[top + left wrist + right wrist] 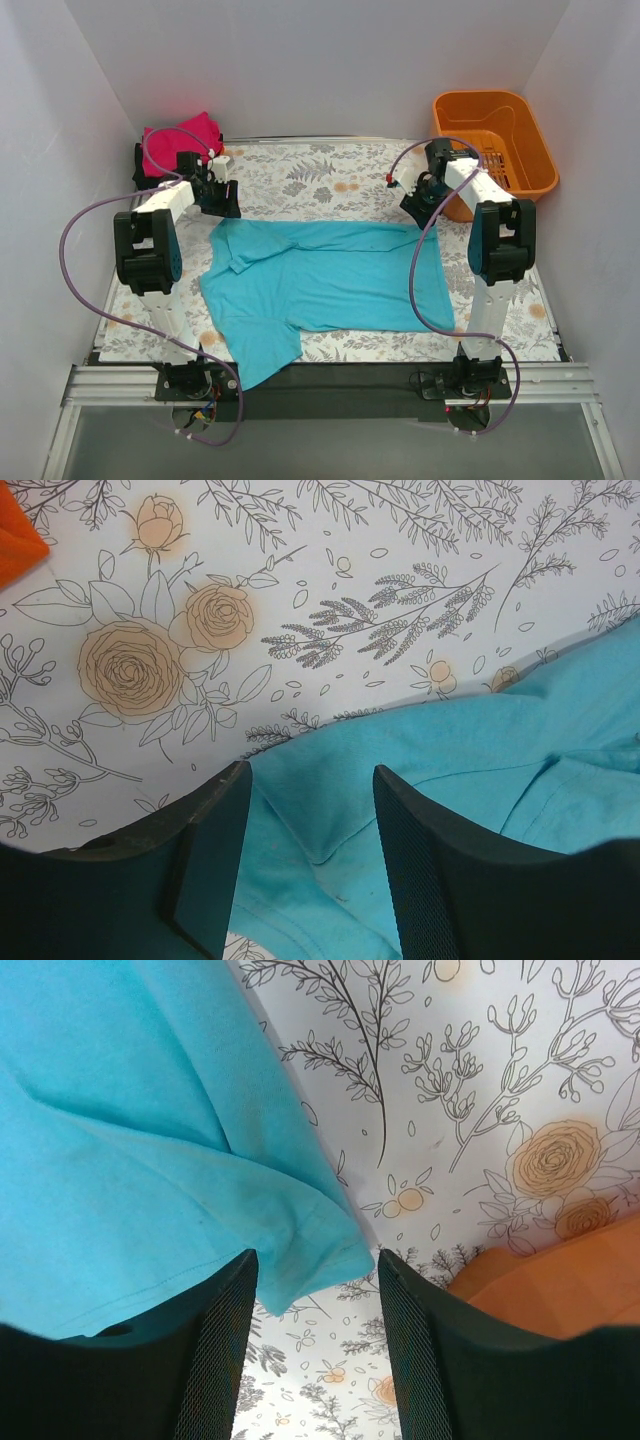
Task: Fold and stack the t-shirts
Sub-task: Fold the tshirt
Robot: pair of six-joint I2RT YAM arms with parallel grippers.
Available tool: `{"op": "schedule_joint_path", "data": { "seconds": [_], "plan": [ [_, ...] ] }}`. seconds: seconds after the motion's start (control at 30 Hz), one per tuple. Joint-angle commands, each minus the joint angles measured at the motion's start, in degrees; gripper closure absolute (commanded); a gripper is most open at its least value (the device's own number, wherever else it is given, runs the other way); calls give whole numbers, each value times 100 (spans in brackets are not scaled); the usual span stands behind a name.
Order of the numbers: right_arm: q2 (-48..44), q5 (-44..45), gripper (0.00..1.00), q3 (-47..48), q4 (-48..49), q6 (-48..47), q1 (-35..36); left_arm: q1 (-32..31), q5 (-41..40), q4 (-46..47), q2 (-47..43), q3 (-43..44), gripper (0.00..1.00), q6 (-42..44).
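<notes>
Where it lies spread, the teal t-shirt (pixel 330 275) looks lightly wrinkled

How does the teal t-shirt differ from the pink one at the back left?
The teal t-shirt lies spread open and flat; the pink t-shirt is bundled compactly. The teal t-shirt sits in the middle of the table; the pink t-shirt sits at the far left corner, on a black garment. The teal t-shirt covers far more surface than the pink t-shirt. Both are plain-coloured soft cloth.
</notes>
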Motion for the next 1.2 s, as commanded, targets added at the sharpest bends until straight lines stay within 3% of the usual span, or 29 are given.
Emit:
{"op": "schedule_joint_path", "data": {
  "seconds": [0.0,0.23,0.43,0.53,1.0,1.17],
  "plan": [
    [34,22,50,247,-185,-52,-41,-15,-8,45,-215,66,51,33],
    [377,-39,63,441,-211,-35,-76,-24,-8,37,-215,58,51,33],
    [361,-74,81,397,-273,-61,-85,-24,-43,63,-171,40,51,50],
    [273,-109,98,388,-352,-122,-103,-15,-52,63,-119,66,51,42],
    [-650,-434,99,-103,-809,-430,-155,-15,-61,54,-110,154,52,-2],
    [-1019,-417,99,-981,-862,-719,-155,-15,-157,2,-110,163,52,-81]
  ]
}}
